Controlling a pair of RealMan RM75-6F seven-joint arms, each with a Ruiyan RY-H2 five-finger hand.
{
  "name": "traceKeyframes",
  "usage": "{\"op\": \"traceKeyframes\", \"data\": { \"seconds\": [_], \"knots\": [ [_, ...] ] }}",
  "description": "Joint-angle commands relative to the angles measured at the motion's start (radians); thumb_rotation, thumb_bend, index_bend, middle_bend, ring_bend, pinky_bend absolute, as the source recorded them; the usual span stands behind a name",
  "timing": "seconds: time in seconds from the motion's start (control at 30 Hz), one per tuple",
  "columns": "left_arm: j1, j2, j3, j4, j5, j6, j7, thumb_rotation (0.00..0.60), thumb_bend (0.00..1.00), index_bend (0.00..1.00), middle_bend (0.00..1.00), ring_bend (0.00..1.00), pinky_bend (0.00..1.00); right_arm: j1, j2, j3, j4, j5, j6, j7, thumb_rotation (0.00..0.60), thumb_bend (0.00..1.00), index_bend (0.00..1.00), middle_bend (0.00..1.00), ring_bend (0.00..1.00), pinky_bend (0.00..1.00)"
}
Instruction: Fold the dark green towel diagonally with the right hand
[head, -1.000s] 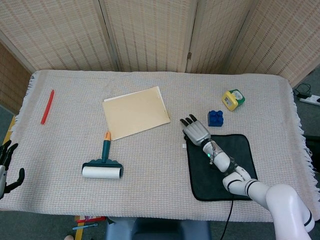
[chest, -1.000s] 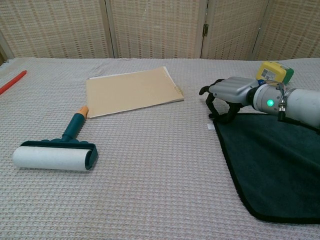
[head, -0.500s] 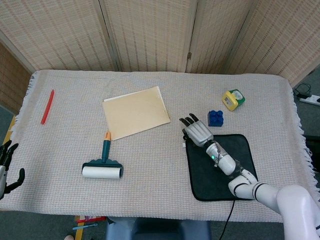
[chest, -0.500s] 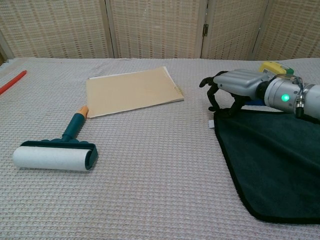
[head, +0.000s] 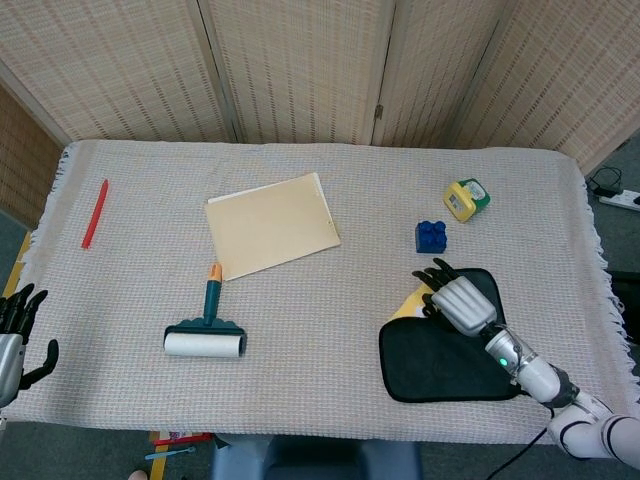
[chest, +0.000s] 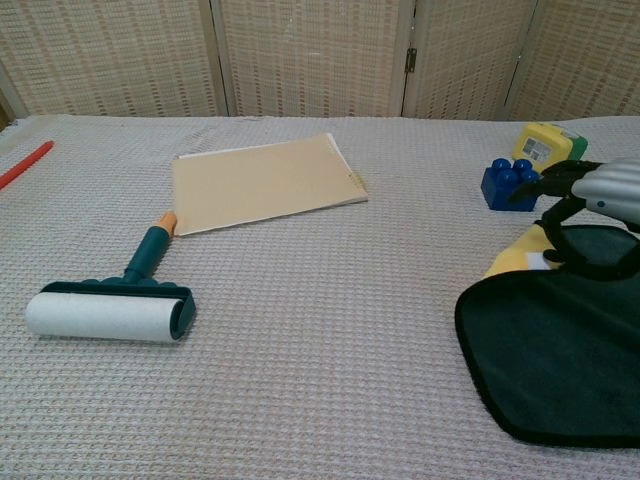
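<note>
The dark green towel lies at the table's near right. Its far left corner is lifted and turned over, and a yellow underside shows there. My right hand grips that raised corner, fingers curled over the towel's dark edge. My left hand hangs off the table's near left edge with fingers apart, holding nothing; only the head view shows it.
A tan folder lies mid-table, with a lint roller in front of it. A blue brick and a yellow-green gadget sit beyond the towel. A red pen lies far left.
My right hand has pulled the towel's far left corner up and toward the near right. The fold now shows the yellow underside. The left hand has barely moved.
</note>
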Motion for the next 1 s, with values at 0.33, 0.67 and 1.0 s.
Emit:
{"op": "traceKeyframes", "data": {
  "seconds": [0.33,0.67,1.0],
  "knots": [
    [0.001,-0.01,0.013,-0.012,0.022,0.005,0.031,0.518,0.6,0.0,0.0,0.0,0.0,-0.125,0.106,-0.109,-0.067,-0.065,0.055,-0.055,0.6,0.43,0.67,0.15,0.14,0.0],
    [0.001,-0.012,0.015,-0.012,0.022,0.003,0.038,0.518,0.6,0.0,0.0,0.0,0.0,-0.184,0.151,-0.143,-0.07,-0.078,0.062,-0.044,0.6,0.43,0.67,0.15,0.14,0.0],
    [-0.007,-0.027,0.018,-0.006,0.016,-0.016,0.062,0.518,0.6,0.0,0.0,0.0,0.0,-0.242,0.18,-0.152,-0.042,-0.092,0.092,-0.079,0.6,0.43,0.67,0.15,0.14,0.0]
  ]
}}
